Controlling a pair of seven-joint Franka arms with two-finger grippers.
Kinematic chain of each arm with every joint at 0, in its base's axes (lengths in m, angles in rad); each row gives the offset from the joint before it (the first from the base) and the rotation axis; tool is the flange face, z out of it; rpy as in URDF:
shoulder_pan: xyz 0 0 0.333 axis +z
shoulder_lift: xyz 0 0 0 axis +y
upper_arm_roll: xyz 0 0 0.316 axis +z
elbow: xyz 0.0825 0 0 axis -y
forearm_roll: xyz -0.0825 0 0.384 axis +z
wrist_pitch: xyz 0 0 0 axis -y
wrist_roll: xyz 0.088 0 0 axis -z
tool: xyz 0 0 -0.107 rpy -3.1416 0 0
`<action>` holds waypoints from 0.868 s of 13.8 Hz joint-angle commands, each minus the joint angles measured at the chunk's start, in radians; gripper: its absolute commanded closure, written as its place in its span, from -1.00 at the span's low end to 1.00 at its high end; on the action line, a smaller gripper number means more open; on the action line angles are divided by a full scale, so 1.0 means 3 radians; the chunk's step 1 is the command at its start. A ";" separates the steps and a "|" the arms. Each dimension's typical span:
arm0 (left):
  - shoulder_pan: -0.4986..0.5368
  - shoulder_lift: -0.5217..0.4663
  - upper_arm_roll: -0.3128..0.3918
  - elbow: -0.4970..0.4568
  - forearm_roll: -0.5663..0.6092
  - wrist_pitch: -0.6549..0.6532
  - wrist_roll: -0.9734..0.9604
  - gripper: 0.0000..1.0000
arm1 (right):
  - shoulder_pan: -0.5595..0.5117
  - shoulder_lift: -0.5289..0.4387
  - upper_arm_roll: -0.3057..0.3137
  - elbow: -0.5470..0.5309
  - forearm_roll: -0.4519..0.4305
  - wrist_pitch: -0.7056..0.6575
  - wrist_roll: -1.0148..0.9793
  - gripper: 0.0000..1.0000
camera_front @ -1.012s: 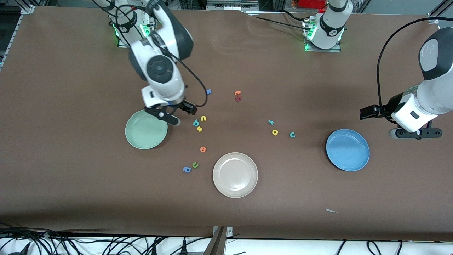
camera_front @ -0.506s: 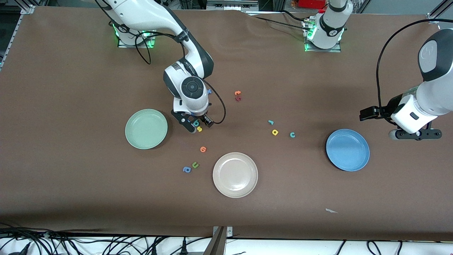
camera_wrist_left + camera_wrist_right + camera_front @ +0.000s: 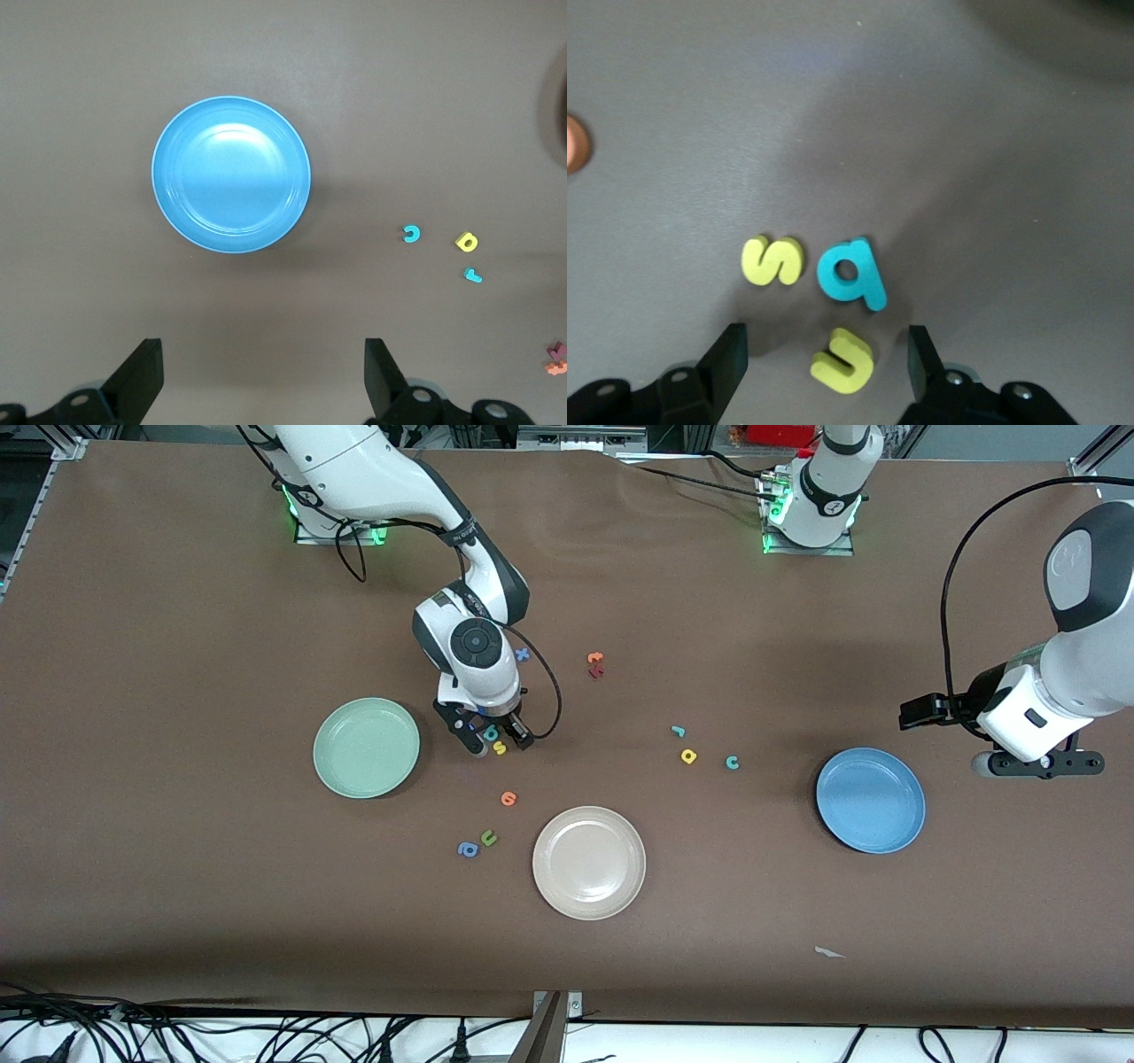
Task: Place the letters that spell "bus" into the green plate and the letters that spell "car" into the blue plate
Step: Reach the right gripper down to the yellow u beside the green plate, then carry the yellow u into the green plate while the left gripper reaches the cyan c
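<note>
The right hand [image 3: 493, 739] is down at the tabletop [image 3: 177, 921], fingers parted astride the small yellow foam u [image 3: 843, 359], not pinching it. The teal foam b [image 3: 852, 274] and yellow foam s [image 3: 772, 260] lie just beside it, near the round mint-green plate [image 3: 366, 747]. The left hand [image 3: 261, 385] waits open above the tabletop beside the round bright blue plate [image 3: 231, 174]; the teal c [image 3: 410, 234], yellow a [image 3: 467, 241] and teal r [image 3: 473, 274] lie toward the tabletop's middle.

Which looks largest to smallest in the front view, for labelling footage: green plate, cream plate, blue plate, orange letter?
1. cream plate
2. blue plate and green plate, too alike to rank
3. orange letter, far smaller
</note>
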 commanded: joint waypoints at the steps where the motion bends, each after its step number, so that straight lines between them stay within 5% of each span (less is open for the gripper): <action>1: 0.0006 0.0041 0.0004 0.0056 -0.0029 0.0017 0.0016 -1.00 | 0.0055 -0.0058 -0.0023 -0.0115 -0.0015 0.0086 0.0088 -0.59; 7: 0.0006 0.0138 0.0004 0.0056 -0.0029 0.0140 0.0016 -1.00 | 0.0117 -0.0058 -0.0028 -0.0126 -0.0014 0.0070 0.0093 -0.27; 12: 0.0011 0.0220 0.0004 0.0040 -0.0029 0.0288 0.0016 -1.00 | 0.0117 -0.0084 -0.0048 -0.0126 -0.0020 0.0065 0.0088 -0.27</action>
